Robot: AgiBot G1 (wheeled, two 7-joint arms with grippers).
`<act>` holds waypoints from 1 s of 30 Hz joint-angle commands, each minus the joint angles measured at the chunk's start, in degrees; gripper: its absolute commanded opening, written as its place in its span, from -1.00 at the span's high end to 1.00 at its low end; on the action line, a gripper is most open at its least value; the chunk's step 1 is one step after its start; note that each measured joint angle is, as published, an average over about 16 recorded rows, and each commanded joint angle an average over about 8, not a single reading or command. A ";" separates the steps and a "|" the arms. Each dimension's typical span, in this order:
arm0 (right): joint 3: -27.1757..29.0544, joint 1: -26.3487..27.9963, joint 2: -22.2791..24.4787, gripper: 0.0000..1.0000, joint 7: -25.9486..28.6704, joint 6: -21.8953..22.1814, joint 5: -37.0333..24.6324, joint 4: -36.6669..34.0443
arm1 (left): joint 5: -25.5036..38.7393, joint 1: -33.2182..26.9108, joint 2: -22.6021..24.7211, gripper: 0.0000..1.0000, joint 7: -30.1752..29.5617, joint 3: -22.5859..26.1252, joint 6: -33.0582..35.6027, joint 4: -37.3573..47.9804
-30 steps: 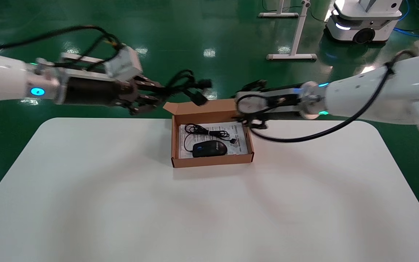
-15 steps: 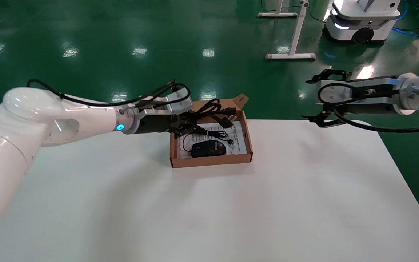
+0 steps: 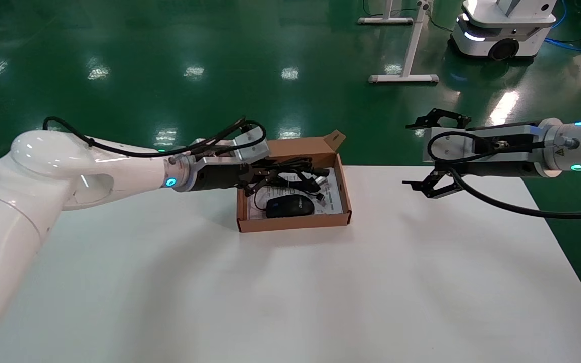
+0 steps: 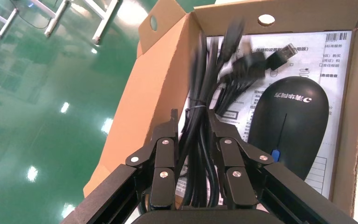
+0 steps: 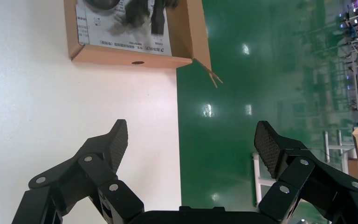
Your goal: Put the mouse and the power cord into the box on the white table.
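The brown cardboard box (image 3: pixel 295 223) stands at the far middle of the white table (image 3: pixel 290 302), lid flap up behind it. Inside, the black mouse (image 3: pixel 289 206) lies on the white sheet near the front wall. My left gripper (image 3: pixel 263 179) reaches over the box's left wall, shut on the power cord (image 3: pixel 298 171), whose bundle hangs low over the rear half. In the left wrist view my left gripper (image 4: pixel 192 116) pinches the power cord (image 4: pixel 198 84) beside the mouse (image 4: pixel 289 121). My right gripper (image 3: pixel 407 155) hovers open and empty right of the box, also open in its own view (image 5: pixel 191 128).
The table's far edge runs just behind the box, with green floor beyond. White stand legs (image 3: pixel 404 78) and a white wheeled robot base (image 3: pixel 502 25) stand on that floor at the back right. The box (image 5: pixel 130 56) lies well away from my right gripper.
My left arm swung the power cord from above and behind the box down into it. My right gripper pulled away from the box to the right, then dropped slightly.
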 commanded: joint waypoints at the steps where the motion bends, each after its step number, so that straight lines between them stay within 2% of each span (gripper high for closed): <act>1: 0.05 -0.47 0.57 -1.00 0.98 -0.13 0.27 1.67 | 0.05 0.08 0.12 -1.00 -0.06 0.27 -0.25 0.02; 5: 1.60 -2.26 1.56 -1.00 2.87 -1.33 2.37 3.78 | -1.80 1.61 -1.63 -1.00 -1.46 -0.86 1.28 -2.79; 30: 14.43 -16.44 8.64 -1.00 17.29 -11.04 19.45 18.67 | -18.71 15.28 -19.45 -1.00 -13.83 -11.36 16.63 -29.36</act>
